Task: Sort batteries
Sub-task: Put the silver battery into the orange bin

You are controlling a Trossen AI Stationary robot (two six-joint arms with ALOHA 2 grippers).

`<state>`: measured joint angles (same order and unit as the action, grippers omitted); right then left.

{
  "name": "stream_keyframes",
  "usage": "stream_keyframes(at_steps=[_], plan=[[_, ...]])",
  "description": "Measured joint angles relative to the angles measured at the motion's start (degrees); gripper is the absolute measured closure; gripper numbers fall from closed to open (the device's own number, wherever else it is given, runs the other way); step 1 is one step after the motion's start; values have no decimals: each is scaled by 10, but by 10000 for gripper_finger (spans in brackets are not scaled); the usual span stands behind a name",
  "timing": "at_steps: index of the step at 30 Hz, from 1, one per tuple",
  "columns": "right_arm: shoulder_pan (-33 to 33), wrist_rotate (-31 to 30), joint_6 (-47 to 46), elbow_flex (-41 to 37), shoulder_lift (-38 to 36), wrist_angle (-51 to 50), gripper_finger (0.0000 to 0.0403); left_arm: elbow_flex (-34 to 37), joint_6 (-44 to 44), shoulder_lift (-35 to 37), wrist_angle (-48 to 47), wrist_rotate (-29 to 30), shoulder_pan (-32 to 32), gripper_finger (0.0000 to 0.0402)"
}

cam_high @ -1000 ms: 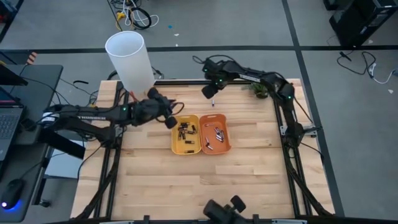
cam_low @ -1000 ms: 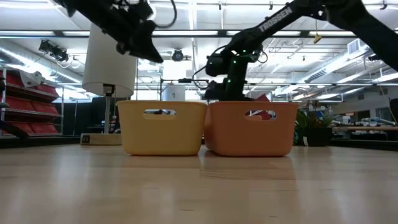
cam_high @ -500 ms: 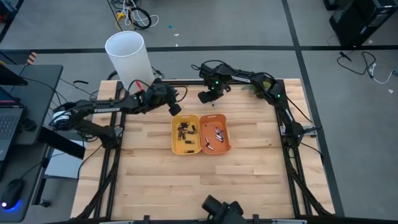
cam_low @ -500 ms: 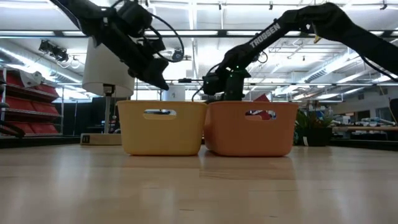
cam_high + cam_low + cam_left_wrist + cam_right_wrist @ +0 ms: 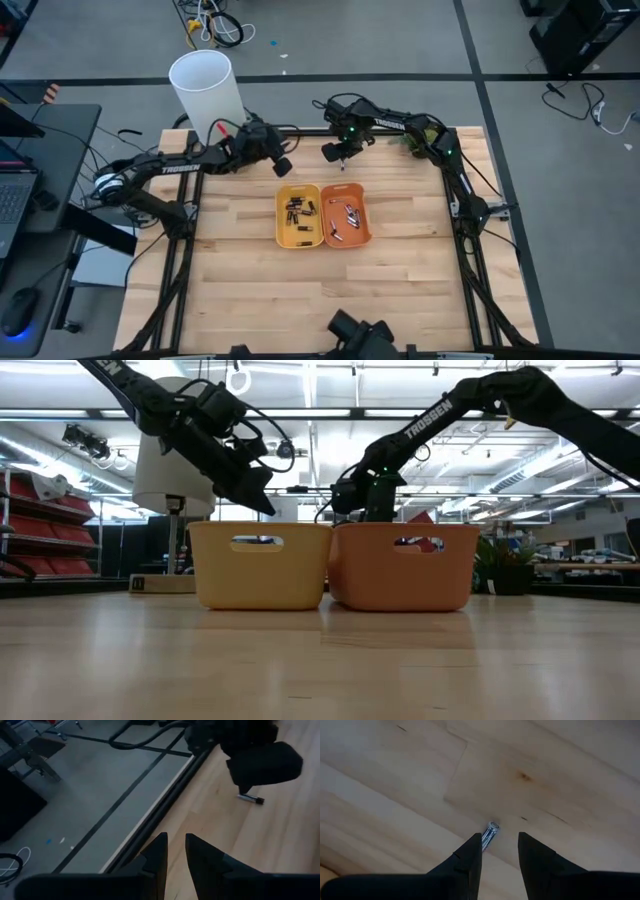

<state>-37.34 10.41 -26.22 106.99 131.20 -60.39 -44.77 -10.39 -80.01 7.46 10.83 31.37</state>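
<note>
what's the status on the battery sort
Right gripper open over a small silvery cylindrical battery on the wooden table. Left gripper empty, near table's far edge. Nothing blocking.

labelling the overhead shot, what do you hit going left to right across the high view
laptop → white cylinder → left gripper → yellow tray → orange tray → potted plant

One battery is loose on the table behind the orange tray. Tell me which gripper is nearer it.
Right. The right gripper hangs directly over the loose battery, fingers open either side. The left gripper is off to the side, behind the yellow tray.
</note>
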Motion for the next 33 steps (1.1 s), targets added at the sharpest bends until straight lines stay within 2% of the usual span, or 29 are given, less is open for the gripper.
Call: stream_keyframes(at_steps=[16, 20, 24, 33], plan=[[32, -12, 51, 0, 4, 19, 289, 0, -12, 0, 17, -1, 38, 319], [24, -4, 44, 3, 20, 6, 290, 0, -13, 0, 47, 0, 46, 319], [15, 37, 43, 7, 35, -3, 291, 0, -29, 0, 59, -2, 56, 319], [13, 27, 55, 5, 27, -6, 295, 0, -48, 1, 50, -11, 84, 319]])
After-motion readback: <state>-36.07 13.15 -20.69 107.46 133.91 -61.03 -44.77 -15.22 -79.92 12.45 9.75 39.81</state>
